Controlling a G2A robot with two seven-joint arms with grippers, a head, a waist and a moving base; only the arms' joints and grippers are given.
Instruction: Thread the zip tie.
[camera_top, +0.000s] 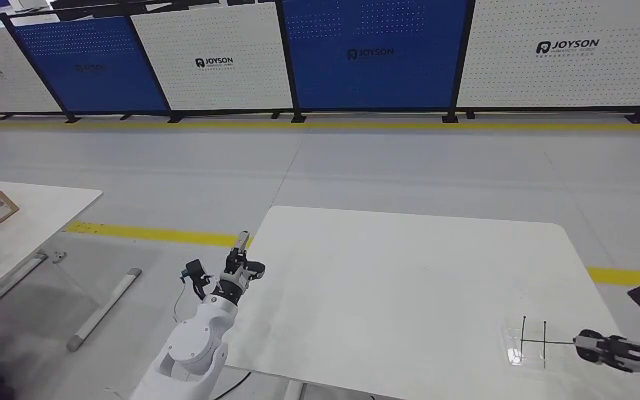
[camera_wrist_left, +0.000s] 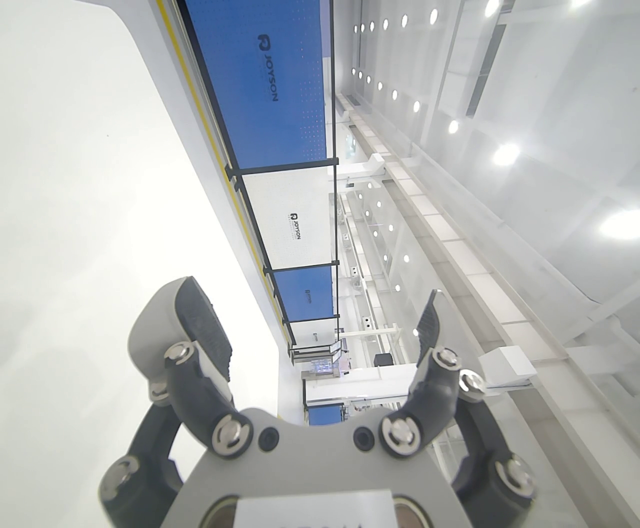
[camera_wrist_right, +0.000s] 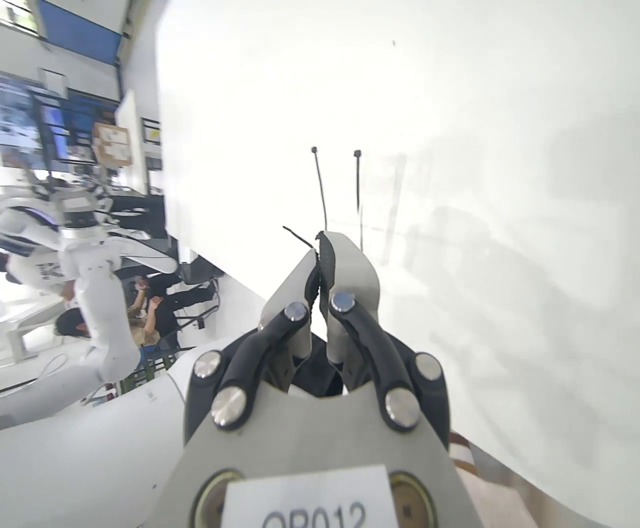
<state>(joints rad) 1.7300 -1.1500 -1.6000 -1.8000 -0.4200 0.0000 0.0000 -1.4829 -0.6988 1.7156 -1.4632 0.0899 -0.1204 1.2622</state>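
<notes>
Zip tie (camera_top: 555, 344) clamped, long axis leftward

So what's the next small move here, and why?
Probably bring the left gripper across the white table toward the right gripper. The right one is shut on a black zip tie, while the left hangs open at the opposite table edge, too far to take the tie's free end.

One end of the zip tie (camera_wrist_right: 298, 238) is hidden between the right gripper's (camera_wrist_right: 320, 252) fingers. From above, the right arm (camera_top: 615, 350) and the worktop's (camera_top: 400, 280) near edge are cut off.
</notes>
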